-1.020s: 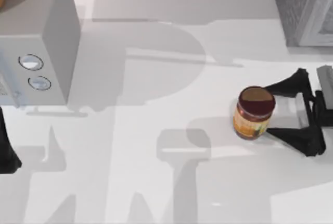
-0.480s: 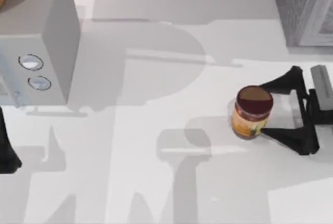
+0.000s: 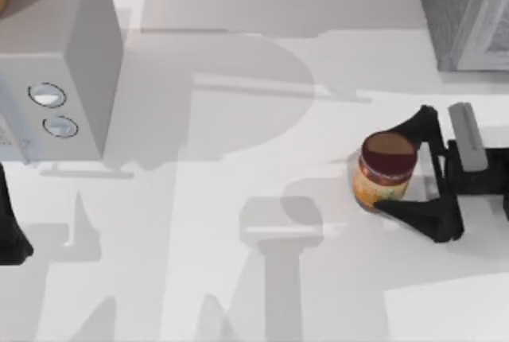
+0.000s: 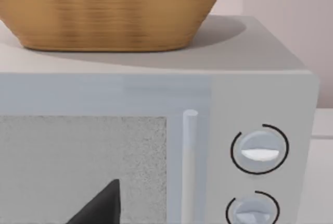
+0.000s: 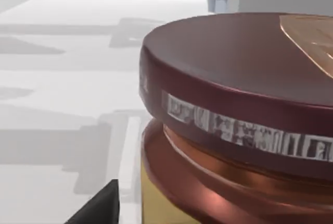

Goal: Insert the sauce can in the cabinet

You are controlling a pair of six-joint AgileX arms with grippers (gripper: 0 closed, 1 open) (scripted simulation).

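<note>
At the upper right of the frame, the dark grey cabinet (image 3: 465, 8) stands on the white surface (image 3: 262, 278); below it, the right tool (image 3: 388, 172) has its fingers spread around the upright sauce can (image 3: 384, 172), not visibly pressing it. The left tool (image 3: 9, 231) sits at the left edge, grip unclear.
</note>
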